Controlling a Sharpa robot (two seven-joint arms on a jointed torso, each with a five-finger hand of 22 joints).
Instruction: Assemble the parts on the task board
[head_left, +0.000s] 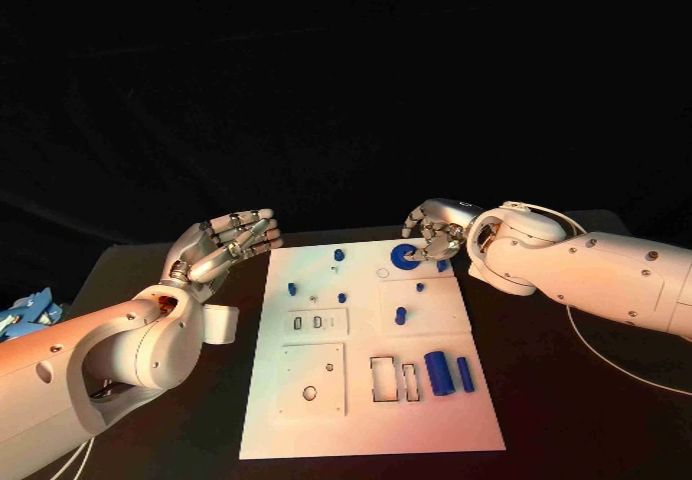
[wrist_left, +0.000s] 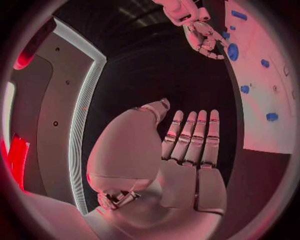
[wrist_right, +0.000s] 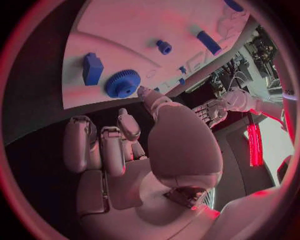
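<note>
1. The task board (head_left: 368, 400) lies flat in the middle of the black table (head_left: 577, 420), a long white plate running away from the robot, with blue parts scattered over it.
2. At the far right corner of the board sits a blue gear (head_left: 407, 256) — in the right wrist view it rests flat on the board (wrist_right: 125, 30) with its toothed rim plain to see (wrist_right: 122, 83), and a blue block (wrist_right: 92, 68) stands just beside it.
3. The right hand (head_left: 434, 236) hovers right at that gear, fingers curled downward around it; from the wrist camera the fingers (wrist_right: 103, 145) are apart and nothing sits in the palm, and the thumb tip reaches close to the gear's edge — I cannot tell whether it touches.
4. Near the robot's end of the board, two blue cylinders (head_left: 438, 373) lie side by side next to rectangular slots (head_left: 392, 380).
5. Small blue pegs (head_left: 340, 255) stand dotted across the far half of the board.
6. The left hand (head_left: 228, 243) is raised off the board's left edge over the table, palm turned inward; in its wrist view the fingers (wrist_left: 194, 137) are straight and side by side, holding nothing.
7. The white piece (head_left: 219, 322) beside the left forearm, just off the board, is part of the robot's own wrist.
</note>
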